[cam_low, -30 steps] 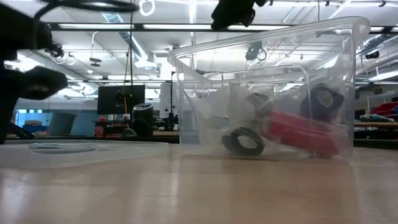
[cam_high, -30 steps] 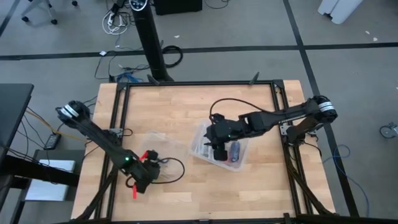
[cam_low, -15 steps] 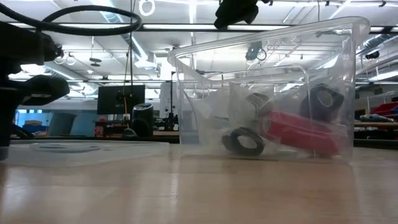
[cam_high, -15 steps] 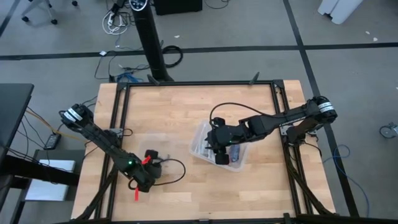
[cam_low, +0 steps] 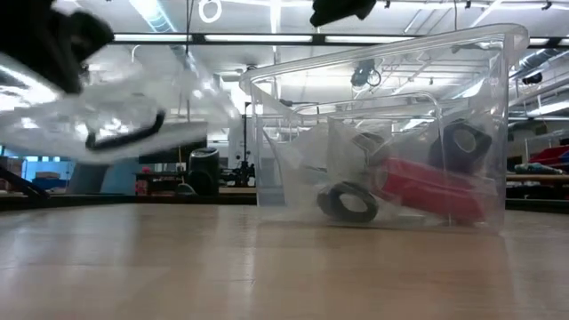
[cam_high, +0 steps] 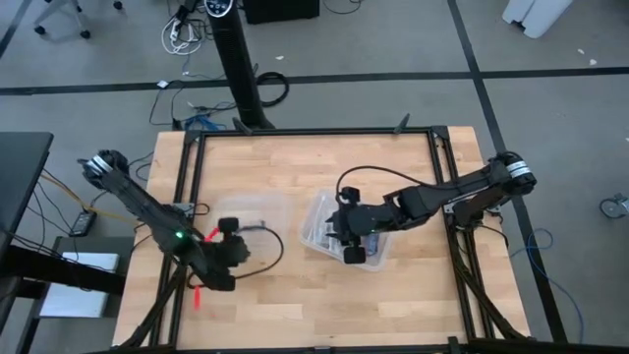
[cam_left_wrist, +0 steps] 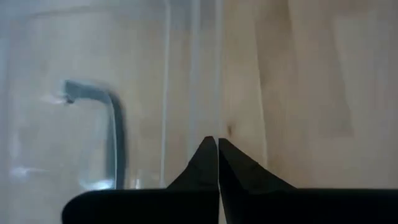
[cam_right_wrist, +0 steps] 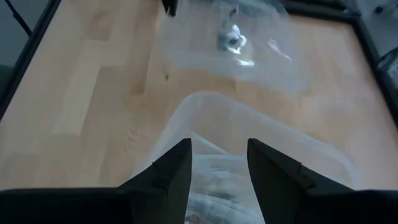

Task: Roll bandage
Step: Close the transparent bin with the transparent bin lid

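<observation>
Grey carpet-tile floor (cam_high: 550,59) crossed by dark seams, black pedestal post (cam_high: 239,69) with loose cables (cam_high: 182,34) behind the light wood table (cam_high: 314,167), which sits in a black frame (cam_high: 187,197); a dark desk corner (cam_high: 20,197) at the side. Low view gives an open hall: ceiling strip lights (cam_low: 222,37), a ring lamp (cam_low: 211,11), ducting, a dark monitor (cam_low: 173,140) and benches far back.

Left gripper (cam_left_wrist: 217,163) has snapped shut on the clear flat plastic lid w/ black handle piece (cam_low: 107,116) and lifted it off the wooden table (cam_high: 295,295). Right gripper (cam_right_wrist: 219,163) is hovering over the clear plastic tub (cam_high: 324,218).
</observation>
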Robot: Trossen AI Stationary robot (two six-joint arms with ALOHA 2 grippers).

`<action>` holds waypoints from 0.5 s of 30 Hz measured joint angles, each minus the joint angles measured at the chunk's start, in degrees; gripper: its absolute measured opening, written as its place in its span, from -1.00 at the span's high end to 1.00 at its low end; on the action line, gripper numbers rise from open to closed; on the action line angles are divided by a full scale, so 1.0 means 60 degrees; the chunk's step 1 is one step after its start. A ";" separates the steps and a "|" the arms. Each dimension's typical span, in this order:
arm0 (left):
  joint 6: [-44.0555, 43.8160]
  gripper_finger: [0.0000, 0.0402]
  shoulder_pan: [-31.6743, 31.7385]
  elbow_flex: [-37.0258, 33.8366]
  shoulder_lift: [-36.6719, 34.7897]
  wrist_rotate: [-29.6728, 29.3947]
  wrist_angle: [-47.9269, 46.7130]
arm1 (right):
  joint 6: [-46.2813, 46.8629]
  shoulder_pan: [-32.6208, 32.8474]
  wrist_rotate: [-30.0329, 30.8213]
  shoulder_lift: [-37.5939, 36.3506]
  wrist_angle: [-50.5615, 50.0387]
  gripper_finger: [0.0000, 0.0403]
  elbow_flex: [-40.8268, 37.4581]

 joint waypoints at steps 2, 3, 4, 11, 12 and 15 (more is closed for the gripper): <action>-0.0023 1.00 -0.0065 0.0235 -0.0509 -0.0394 -0.0072 | 0.0001 0.0175 0.0259 -0.0163 -0.0002 0.24 0.0000; -0.0040 1.00 -0.0116 0.0343 -0.0766 -0.0637 -0.0066 | 0.0001 0.0263 0.0414 -0.0258 -0.0007 0.24 0.0000; -0.0030 1.00 -0.0165 0.0436 -0.1049 -0.0898 -0.0068 | 0.0001 0.0356 0.0586 -0.0377 -0.0005 0.24 0.0000; 0.1161 1.00 -0.0481 0.0535 -0.2265 -0.3219 0.1379 | 0.0178 0.1233 0.2382 -0.1077 0.0117 0.24 -0.0117; 0.1518 1.00 -0.0489 0.0505 -0.2326 -0.3390 0.1700 | 0.0232 0.1322 0.2632 -0.1161 0.0280 0.24 -0.0313; 0.2811 1.00 -0.0489 0.0367 -0.2311 -0.3719 0.2825 | 0.0339 0.1399 0.2940 -0.1322 0.1282 0.24 -0.1232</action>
